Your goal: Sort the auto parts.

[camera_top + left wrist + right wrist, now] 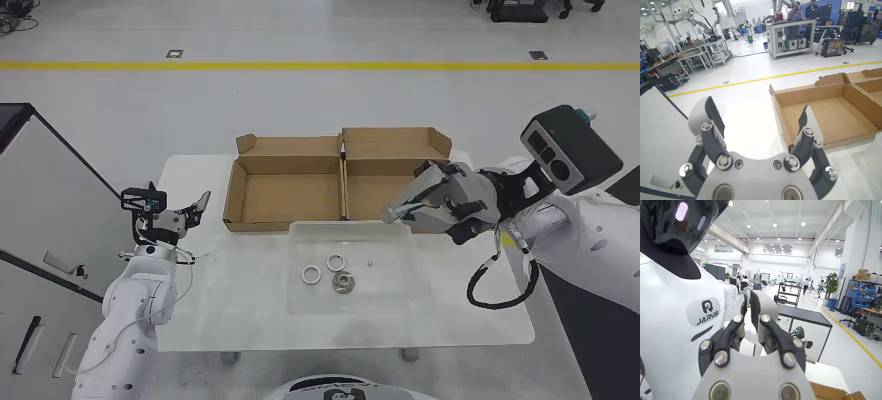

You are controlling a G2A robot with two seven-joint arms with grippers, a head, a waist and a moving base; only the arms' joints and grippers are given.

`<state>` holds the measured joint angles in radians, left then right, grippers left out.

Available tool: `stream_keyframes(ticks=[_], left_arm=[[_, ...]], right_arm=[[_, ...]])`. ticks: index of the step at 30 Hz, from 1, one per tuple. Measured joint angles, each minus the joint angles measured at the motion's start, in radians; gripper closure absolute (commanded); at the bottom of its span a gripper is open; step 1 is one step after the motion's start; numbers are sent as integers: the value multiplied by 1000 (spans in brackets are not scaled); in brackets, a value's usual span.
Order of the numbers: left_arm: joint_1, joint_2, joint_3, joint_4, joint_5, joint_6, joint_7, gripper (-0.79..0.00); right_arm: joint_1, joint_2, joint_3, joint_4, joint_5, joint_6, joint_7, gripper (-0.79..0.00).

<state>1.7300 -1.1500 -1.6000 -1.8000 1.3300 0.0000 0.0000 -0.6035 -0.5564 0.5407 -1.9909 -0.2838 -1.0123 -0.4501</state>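
The right jaws, at the end of the right arm [500,195] in the centre-right of the top view, are clenched on a bolt [748,299]. The right wrist view shows its threaded shank pinched between the ribbed pads [755,306], with the hex head poking out past their tips. Gripping along the shank likely keeps so thin a part from rolling or twisting free. In the top view the jaw tips hang over the near part of the right box [365,190], close to its front wall and just beyond the far edge of the clear tray [350,305]. Yet the bolt is held high above the table in jaws that point upward, so it looks held for carrying further, not for dropping from there. The right box and the left box [285,195] sit side by side, touching, in the upper middle of the frame directly behind the tray, which probably keeps each sorting trip short. In the tray lie a pale ring [312,273], a second ring [337,263], a grey round part [343,284] and a tiny piece [371,263], so much of the sorting seems yet to do. The left jaws, at the middle left of the top view by the left edge of the table [200,320], stand released, wide apart with nothing between them. I judge that this spot keeps the left arm [140,300] out of the right arm's way.
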Motion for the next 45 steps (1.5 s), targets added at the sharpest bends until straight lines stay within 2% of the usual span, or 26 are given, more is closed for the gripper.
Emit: stream_keyframes(ticks=[14,19,26,35,41,45], left_arm=[[0,0,0,0,0,0,0,-785],[0,0,0,0,0,0,0,-785],[0,0,0,0,0,0,0,-785],[0,0,0,0,0,0,0,-785],[0,0,0,0,0,0,0,-785],[0,0,0,0,0,0,0,-785]], right_arm=[[-5,-2,3,-7,4,2,2,0],[-49,-13,41,-39,60,0,-40,0],[-91,-29,84,-58,83,0,-34,0],[-113,-77,99,-115,121,0,-77,0],[-109,-93,104,-68,106,0,18,0],[-110,-91,119,-35,113,0,134,0]])
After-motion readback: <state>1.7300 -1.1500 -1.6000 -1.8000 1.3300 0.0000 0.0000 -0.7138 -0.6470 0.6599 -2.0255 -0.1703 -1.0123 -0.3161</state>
